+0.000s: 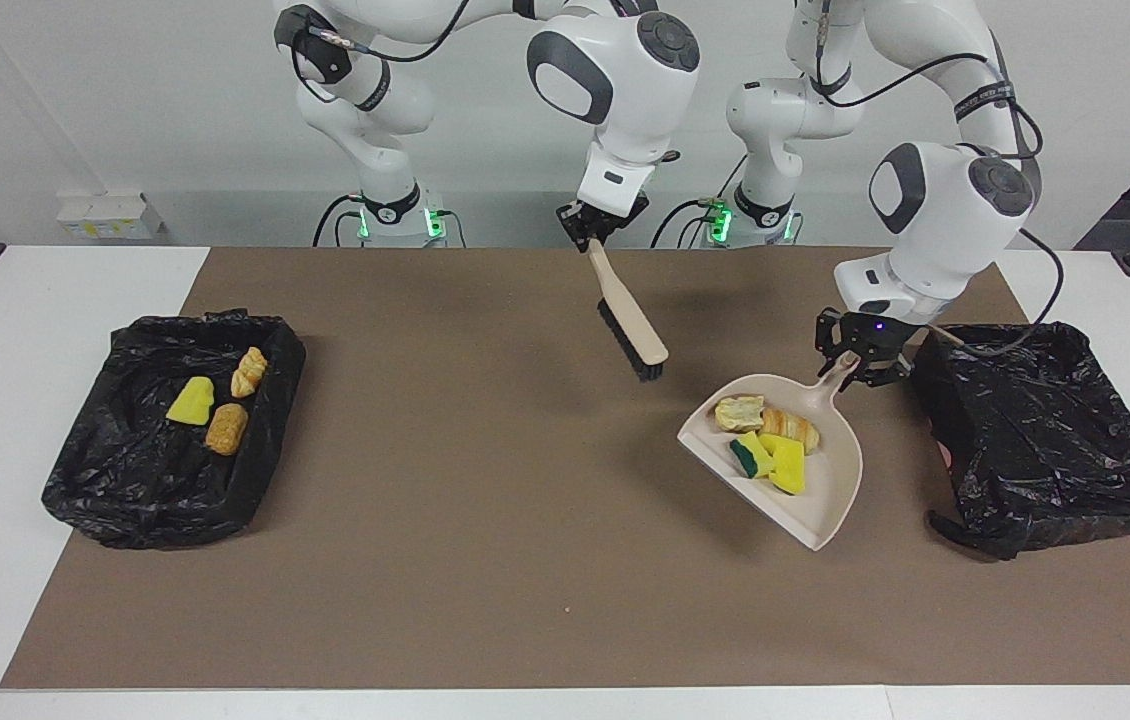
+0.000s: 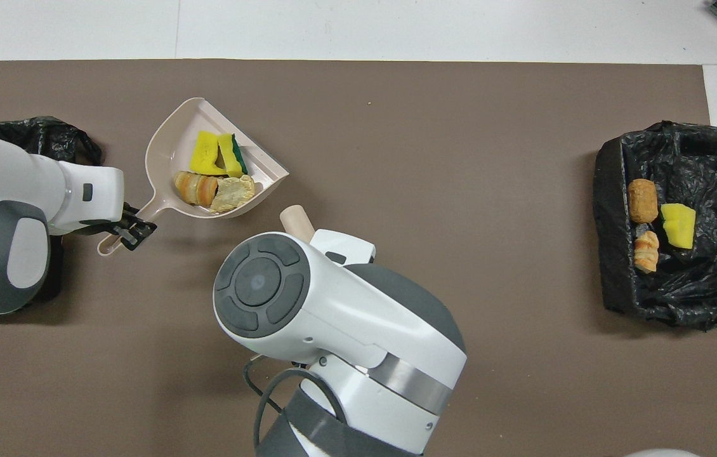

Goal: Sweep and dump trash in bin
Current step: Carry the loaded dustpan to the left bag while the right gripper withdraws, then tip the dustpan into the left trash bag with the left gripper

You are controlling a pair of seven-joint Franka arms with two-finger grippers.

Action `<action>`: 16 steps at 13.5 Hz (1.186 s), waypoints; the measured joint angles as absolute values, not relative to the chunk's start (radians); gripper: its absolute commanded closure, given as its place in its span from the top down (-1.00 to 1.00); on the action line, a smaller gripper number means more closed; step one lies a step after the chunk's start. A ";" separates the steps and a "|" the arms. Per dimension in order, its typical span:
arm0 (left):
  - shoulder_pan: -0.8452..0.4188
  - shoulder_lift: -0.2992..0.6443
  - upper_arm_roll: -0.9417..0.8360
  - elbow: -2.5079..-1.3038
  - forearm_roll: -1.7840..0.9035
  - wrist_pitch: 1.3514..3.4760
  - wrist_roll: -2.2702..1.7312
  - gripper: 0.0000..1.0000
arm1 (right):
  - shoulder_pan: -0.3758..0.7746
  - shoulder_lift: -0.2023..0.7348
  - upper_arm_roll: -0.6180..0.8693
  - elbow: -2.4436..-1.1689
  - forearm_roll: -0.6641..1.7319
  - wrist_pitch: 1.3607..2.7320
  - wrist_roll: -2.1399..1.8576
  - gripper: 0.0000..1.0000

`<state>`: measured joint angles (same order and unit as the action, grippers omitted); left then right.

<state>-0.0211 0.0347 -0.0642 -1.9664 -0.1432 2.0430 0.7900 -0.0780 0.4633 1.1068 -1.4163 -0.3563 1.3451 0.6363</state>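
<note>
Trash (image 1: 767, 437) in dustpan (image 1: 820, 500), handle clamped by left gripper (image 1: 862, 362)

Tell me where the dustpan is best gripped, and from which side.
Grip the dustpan by its narrow handle, coming from the robots' side, as the left gripper does now: the pan fans wide toward its open lip, while the stem is thin enough for the jaws. Holding there probably lets the trash slide out over the lip when tipped at the bin.
</note>
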 measured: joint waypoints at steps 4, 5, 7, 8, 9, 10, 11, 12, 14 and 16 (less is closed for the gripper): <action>0.108 -0.004 -0.062 -1.925 -0.143 1.949 0.825 -1.00 | -0.117 0.434 1.106 -1.473 -0.307 1.339 0.768 -1.00; 0.136 -0.006 -0.061 -1.910 -0.143 1.931 0.844 -1.00 | -0.126 0.410 1.103 -1.502 -0.279 1.356 0.795 -1.00; 0.177 -0.006 -0.049 -1.894 -0.141 1.910 0.856 -1.00 | -0.128 0.331 1.068 -1.582 -0.175 1.443 0.841 -1.00; 0.200 -0.006 -0.039 -1.890 -0.133 1.903 0.861 -1.00 | -0.127 0.269 1.036 -1.637 -0.099 1.510 0.847 -1.00; 0.227 -0.006 -0.031 -1.886 -0.117 1.899 0.879 -1.00 | -0.125 0.206 1.004 -1.696 -0.032 1.577 0.847 -1.00; 0.257 -0.005 -0.026 -1.875 -0.084 1.898 0.906 -1.00 | -0.122 0.142 0.976 -1.764 0.027 1.645 0.847 -1.00; 0.280 -0.002 -0.024 -1.859 -0.040 1.897 0.933 -1.00 | -0.120 0.090 0.961 -1.828 0.066 1.702 0.847 -1.00; 0.298 0.003 -0.022 -1.842 0.004 1.897 0.954 -1.00 | -0.119 0.049 0.953 -1.885 0.092 1.751 0.847 -1.00; 0.338 0.015 -0.020 -1.810 0.091 1.897 1.005 -1.00 | -0.105 0.007 0.937 -1.963 0.119 1.817 0.872 -1.00; 0.370 0.042 -0.019 -1.765 0.234 1.900 1.090 -1.00 | -0.071 -0.020 0.901 -2.017 0.151 1.867 0.903 -1.00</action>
